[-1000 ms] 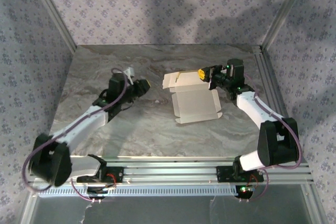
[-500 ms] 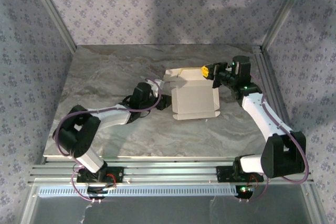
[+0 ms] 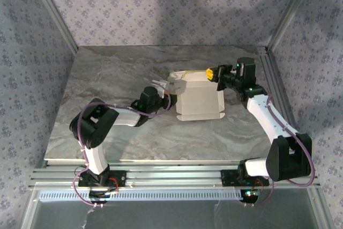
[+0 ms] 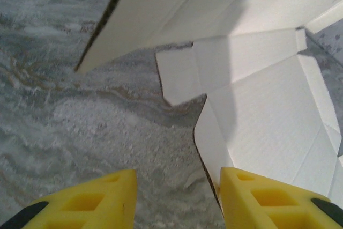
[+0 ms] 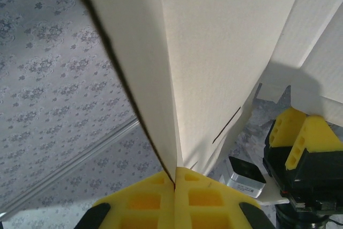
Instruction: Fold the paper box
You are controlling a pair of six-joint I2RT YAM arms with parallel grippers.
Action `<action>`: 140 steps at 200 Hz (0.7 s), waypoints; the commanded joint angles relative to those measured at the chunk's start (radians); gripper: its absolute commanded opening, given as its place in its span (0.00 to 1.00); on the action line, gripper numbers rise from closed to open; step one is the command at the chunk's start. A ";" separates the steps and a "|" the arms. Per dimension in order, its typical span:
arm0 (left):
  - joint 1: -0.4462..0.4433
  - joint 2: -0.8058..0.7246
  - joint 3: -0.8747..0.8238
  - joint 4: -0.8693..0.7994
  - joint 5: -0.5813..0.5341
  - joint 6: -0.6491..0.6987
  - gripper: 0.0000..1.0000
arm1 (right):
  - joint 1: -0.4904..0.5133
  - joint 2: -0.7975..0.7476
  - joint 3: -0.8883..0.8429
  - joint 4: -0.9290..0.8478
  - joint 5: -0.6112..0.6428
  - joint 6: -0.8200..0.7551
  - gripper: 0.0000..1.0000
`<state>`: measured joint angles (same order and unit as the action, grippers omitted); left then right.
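The paper box (image 3: pixel 199 103) lies partly folded on the marble table, white side up, its back panel raised. My right gripper (image 3: pixel 210 73) is shut on that raised back panel; in the right wrist view its yellow fingers pinch the cardboard (image 5: pixel 214 52) at its lower edge (image 5: pixel 174 178). My left gripper (image 3: pixel 168 102) is low on the table at the box's left edge. In the left wrist view it stands open (image 4: pixel 178 199), and a white side flap (image 4: pixel 257 116) lies just against the inner face of its right finger (image 4: pixel 268 202), not pinched.
The marble table (image 3: pixel 107 89) has free room on its left half and in front of the box. An aluminium rail (image 3: pixel 272 84) runs along the right edge behind my right arm. Patterned walls close off the back and both sides.
My left arm has swung right from the table's left side up to the box's left edge, and its jaws have opened. My right gripper drew the held panel back a little, then stayed put.
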<state>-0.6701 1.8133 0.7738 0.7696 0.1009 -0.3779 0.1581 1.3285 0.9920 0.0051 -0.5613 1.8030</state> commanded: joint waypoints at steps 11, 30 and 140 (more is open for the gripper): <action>-0.009 0.040 0.025 0.192 -0.002 -0.007 0.45 | -0.009 0.004 0.016 -0.003 0.005 0.032 0.00; -0.009 0.039 -0.016 0.285 -0.009 -0.033 0.44 | -0.014 0.004 0.015 0.005 0.004 0.056 0.00; -0.009 -0.130 -0.150 0.347 -0.052 0.057 0.45 | -0.007 -0.052 0.058 -0.090 0.025 0.031 0.00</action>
<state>-0.6697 1.8328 0.6804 1.0725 0.1074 -0.3832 0.1493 1.2972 1.0084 -0.0383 -0.5526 1.8622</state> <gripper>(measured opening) 0.447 0.041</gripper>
